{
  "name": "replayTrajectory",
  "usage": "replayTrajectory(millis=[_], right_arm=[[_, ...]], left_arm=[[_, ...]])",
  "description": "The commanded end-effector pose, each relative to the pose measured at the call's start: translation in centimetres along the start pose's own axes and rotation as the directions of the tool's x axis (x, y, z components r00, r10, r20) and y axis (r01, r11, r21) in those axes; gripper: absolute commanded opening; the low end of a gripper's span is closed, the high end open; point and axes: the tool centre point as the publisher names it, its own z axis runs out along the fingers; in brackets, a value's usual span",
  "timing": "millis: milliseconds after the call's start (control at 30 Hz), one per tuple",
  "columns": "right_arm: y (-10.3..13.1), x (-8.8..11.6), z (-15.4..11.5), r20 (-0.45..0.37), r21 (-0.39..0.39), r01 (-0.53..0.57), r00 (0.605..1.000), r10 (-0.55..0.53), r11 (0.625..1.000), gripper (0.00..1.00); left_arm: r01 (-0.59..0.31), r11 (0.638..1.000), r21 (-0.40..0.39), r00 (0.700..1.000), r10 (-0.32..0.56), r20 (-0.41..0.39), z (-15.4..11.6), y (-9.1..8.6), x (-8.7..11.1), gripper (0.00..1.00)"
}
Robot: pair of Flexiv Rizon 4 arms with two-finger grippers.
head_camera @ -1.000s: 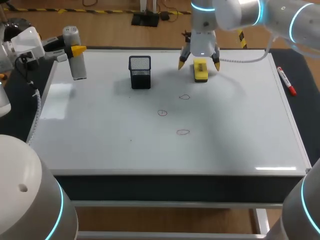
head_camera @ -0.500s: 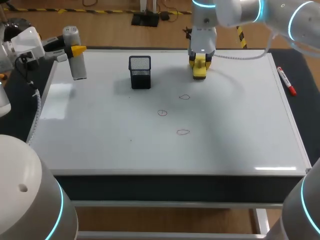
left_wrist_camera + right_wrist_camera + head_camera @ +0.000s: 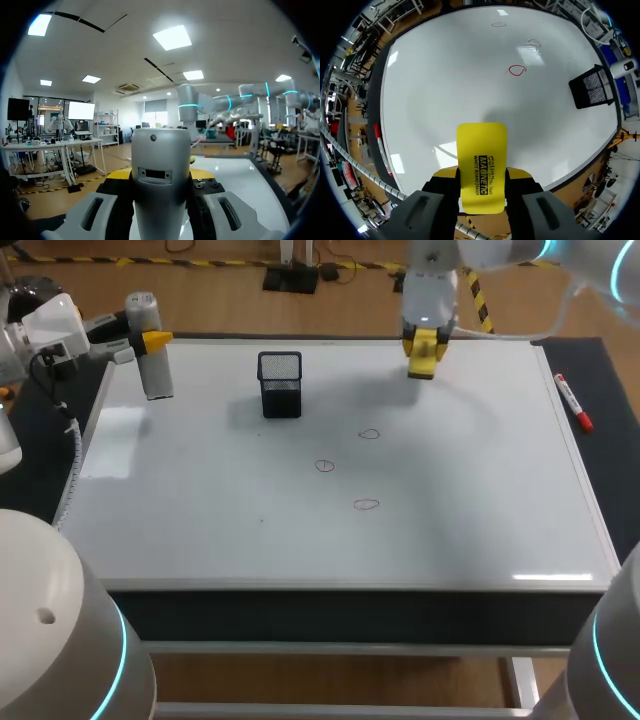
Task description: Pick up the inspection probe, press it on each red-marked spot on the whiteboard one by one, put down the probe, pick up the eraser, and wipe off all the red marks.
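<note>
My left gripper is shut on the silver cylindrical probe, holding it upright over the whiteboard's far left corner. In the left wrist view the probe fills the gap between the fingers of the left gripper. My right gripper is shut on the yellow eraser, held above the board's far edge right of the middle. The eraser sticks out ahead of the right gripper. Three red marks lie mid-board; the nearest mark is ahead of the eraser.
A black mesh cup stands on the board between the two grippers, also seen as the mesh cup beside the marks. A red marker lies on the dark mat off the board's right edge.
My right gripper went from open around the eraser to shut on it, then lifted it off the board and carried it back and to the right. The left arm kept still.
</note>
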Motion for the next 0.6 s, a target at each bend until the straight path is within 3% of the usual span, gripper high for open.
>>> replayTrajectory(millis=[33,400,600], right_arm=[[0.5,3.6,-1.6,0.007,0.017,-0.04,0.999,0.039,0.999,0.0],[1.8,9.5,-1.2,-0.001,-0.025,-0.17,0.985,0.17,0.985,0.0],[3.1,11.7,-1.0,0.002,-0.037,-0.207,0.978,0.207,0.978,0.0]], left_arm=[[-0.002,1.0,0.004,1.0,0.002,-0.001,0.0,0.0,-0.1,0.0],[-0.002,1.0,0.004,1.0,0.002,-0.001,0.0,0.0,-0.1,0.0],[-0.002,1.0,0.004,1.0,0.002,-0.001,0.0,0.0,-0.1,0.0]])
